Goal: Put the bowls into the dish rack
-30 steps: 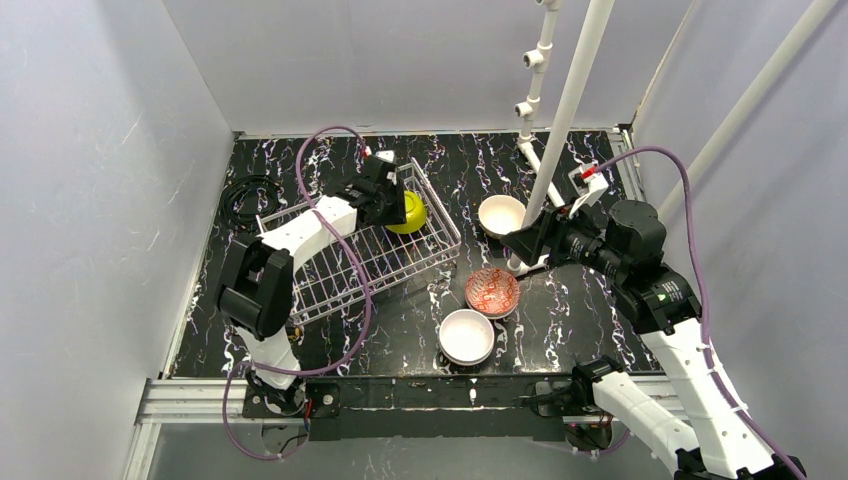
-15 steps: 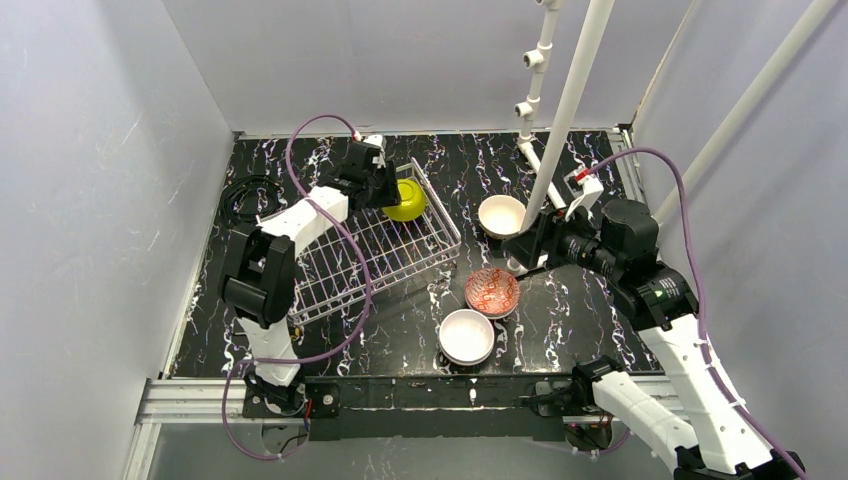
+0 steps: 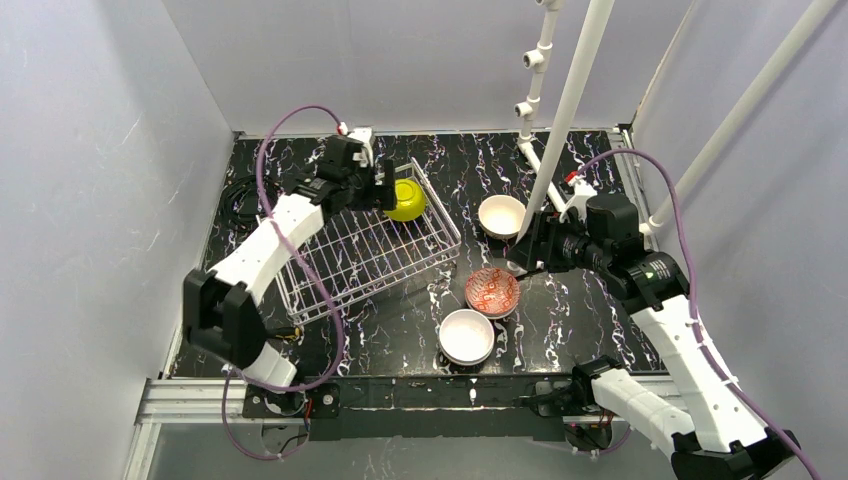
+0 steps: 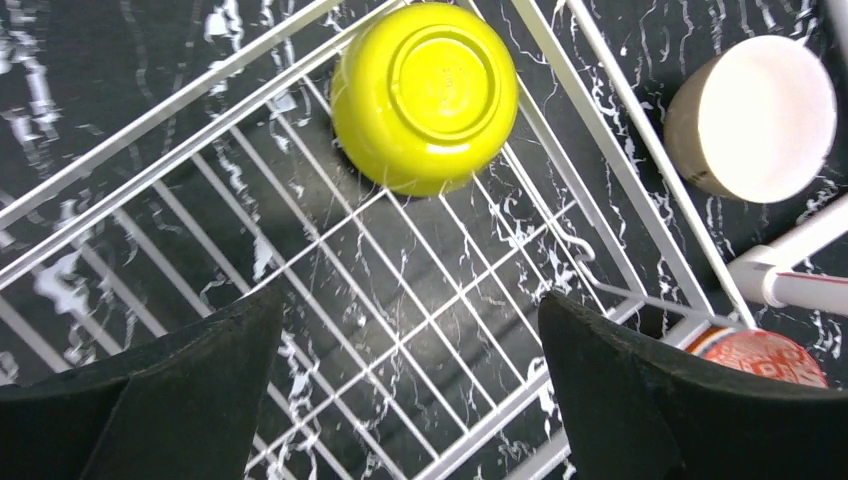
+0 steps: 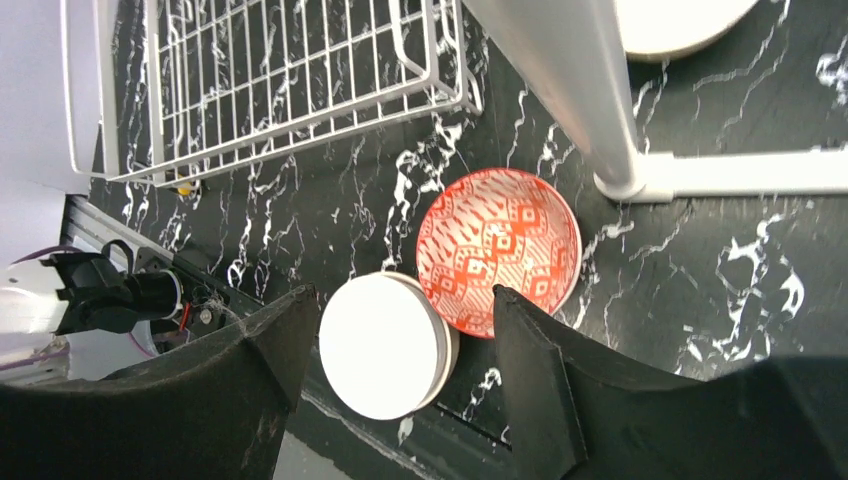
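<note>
A yellow-green bowl (image 3: 406,200) (image 4: 425,95) lies upside down in the far corner of the dish rack (image 3: 350,262) (image 4: 650,150). My left gripper (image 3: 386,187) (image 4: 410,300) hangs open just left of the bowl, apart from it, with only rack wires between its fingers. A tan bowl with a white inside (image 3: 500,215) (image 4: 755,115), a red-patterned bowl (image 3: 492,291) (image 5: 497,250) and a white bowl (image 3: 466,336) (image 5: 385,345) sit on the table right of the rack. Above the red-patterned and white bowls my right gripper (image 3: 522,250) (image 5: 402,295) hovers open and empty.
A white pipe frame (image 3: 570,110) (image 5: 570,80) rises from the table between the tan bowl and my right arm. Its foot lies along the table beside the red-patterned bowl. A black cable coil (image 3: 245,195) lies left of the rack. Grey walls close in the table.
My left gripper has let go of the yellow-green bowl and opened, drawing back to the left. The bowl now rests in the rack's far corner. The right arm shifted only slightly.
</note>
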Robot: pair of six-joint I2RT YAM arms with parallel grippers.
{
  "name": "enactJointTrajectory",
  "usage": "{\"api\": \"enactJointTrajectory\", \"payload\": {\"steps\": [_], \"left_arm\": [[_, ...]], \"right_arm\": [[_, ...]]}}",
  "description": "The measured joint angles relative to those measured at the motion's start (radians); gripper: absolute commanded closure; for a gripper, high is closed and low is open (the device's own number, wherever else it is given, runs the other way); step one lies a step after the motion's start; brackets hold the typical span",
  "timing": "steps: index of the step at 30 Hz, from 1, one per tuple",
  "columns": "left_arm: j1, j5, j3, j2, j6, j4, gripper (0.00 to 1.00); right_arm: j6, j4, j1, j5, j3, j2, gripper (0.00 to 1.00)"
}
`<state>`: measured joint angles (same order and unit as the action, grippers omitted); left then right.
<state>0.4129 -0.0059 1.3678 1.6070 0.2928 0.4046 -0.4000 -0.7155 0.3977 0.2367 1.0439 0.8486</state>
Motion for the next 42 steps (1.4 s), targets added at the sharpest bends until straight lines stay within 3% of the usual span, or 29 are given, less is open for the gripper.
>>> {"api": "enactJointTrajectory", "payload": {"steps": [6, 13, 20, 27, 35, 42], "left_arm": [[0.0, -0.048, -0.021, -0.233, -0.021, 0.123, 0.02], [0.0, 0.006, -0.134, -0.391, -0.008, 0.156, 0.02], [0.002, 0.117, -0.244, -0.451, 0.026, 0.171, 0.02], [0.015, 0.21, -0.253, -0.477, 0.064, 0.169, 0.04], [0.308, 0.175, -0.406, -0.477, 0.18, 0.105, 0.12], [0.611, 0.063, -0.429, -0.408, 0.17, -0.039, 0.3]], "right_arm": [[-0.1, -0.039, 0.0, 0.006, -0.095, -0.017, 0.36], [-0.237, -0.097, 0.003, -0.043, -0.201, -0.068, 0.33], [-0.34, -0.053, 0.055, -0.066, -0.37, -0.19, 0.29], [-0.342, 0.03, 0.133, -0.109, -0.395, -0.185, 0.29], [-0.29, 0.095, 0.243, -0.138, -0.456, -0.168, 0.3], [-0.238, 0.132, 0.26, -0.128, -0.486, -0.228, 0.32]]}}
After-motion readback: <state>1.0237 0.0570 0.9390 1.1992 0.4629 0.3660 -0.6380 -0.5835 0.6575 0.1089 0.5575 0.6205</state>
